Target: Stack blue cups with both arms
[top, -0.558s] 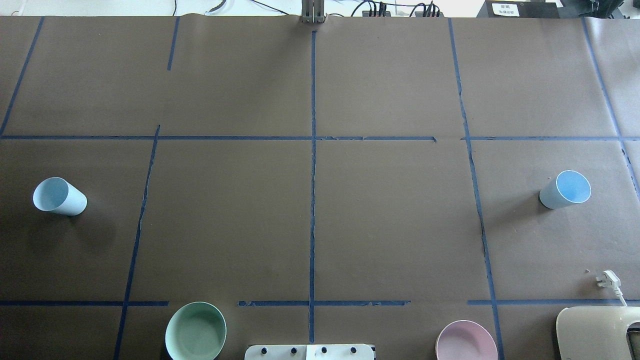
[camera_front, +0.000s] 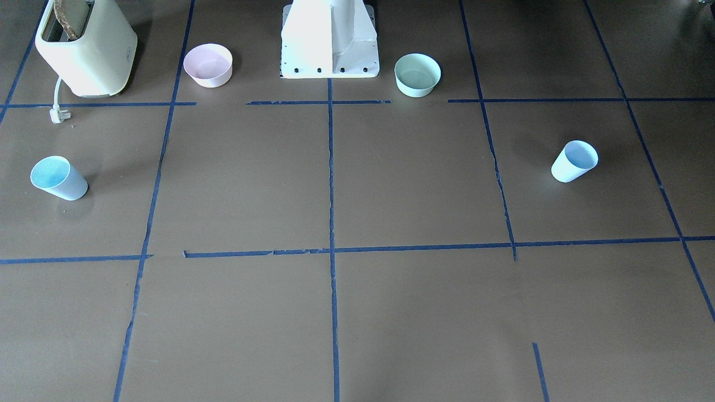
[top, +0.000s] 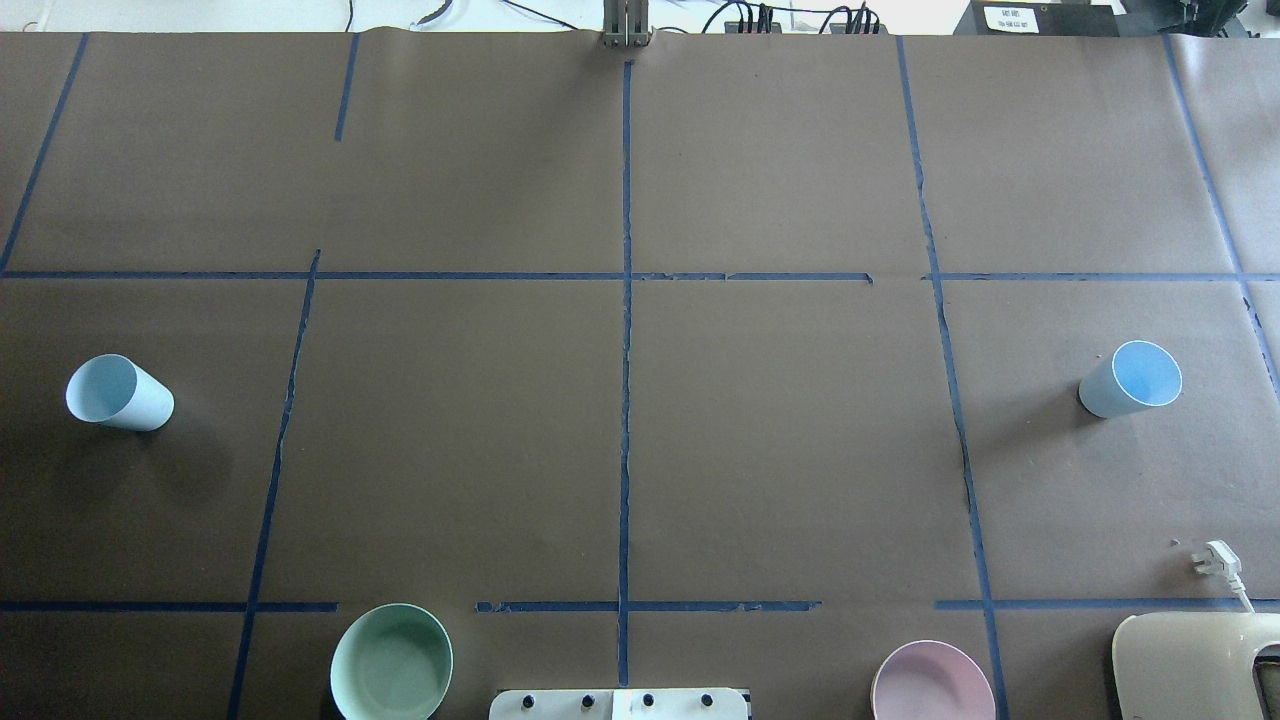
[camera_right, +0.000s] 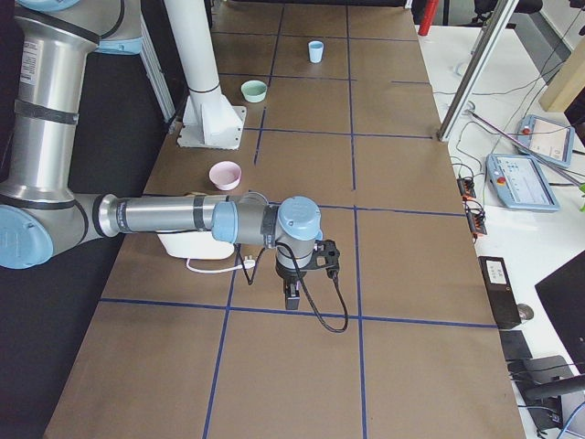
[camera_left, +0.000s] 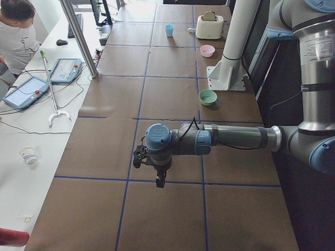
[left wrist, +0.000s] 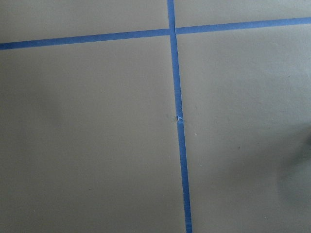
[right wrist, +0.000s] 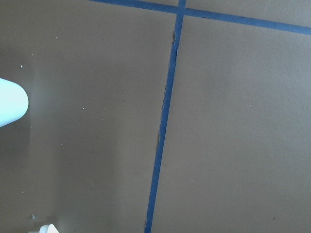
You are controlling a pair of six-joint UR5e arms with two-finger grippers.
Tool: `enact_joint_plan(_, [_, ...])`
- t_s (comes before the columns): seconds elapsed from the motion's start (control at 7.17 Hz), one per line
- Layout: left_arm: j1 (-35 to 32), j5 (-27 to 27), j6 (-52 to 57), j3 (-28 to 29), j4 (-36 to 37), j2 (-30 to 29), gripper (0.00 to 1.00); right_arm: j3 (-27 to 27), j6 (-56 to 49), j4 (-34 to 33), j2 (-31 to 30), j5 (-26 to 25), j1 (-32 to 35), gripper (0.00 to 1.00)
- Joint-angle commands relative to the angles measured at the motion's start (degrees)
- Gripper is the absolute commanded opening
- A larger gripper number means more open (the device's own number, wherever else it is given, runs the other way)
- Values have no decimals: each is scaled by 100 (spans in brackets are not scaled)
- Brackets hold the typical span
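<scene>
Plain blue cups [top: 118, 392] [top: 1132, 379], well apart

My tabletop [top: 450, 450] is covered in matt brown paper, marked out with smooth blue tape [top: 626, 400] that is cracked and torn in places. The blue cup on my left [top: 120, 393] and the blue cup on my right [top: 1132, 380] look like smooth plastic with a soft sheen. My left arm [camera_left: 235, 138] and right arm [camera_right: 164, 216] are smooth grey metal tubes with satin pale-blue caps.
</scene>
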Motion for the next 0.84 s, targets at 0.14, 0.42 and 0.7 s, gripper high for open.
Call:
enact_joint_plan(0.14, [51, -46, -70, -48, -126, -249, 100, 16, 7, 8, 29, 0, -21, 100])
enact_joint_plan(0.42, [60, -72, -79, 48, -643, -269, 100, 16, 16, -1, 29, 0, -21, 100])
enact_joint_plan(0.7, [60, -90, -61, 40, -733, -277, 100, 24, 25, 8, 29, 0, -21, 100])
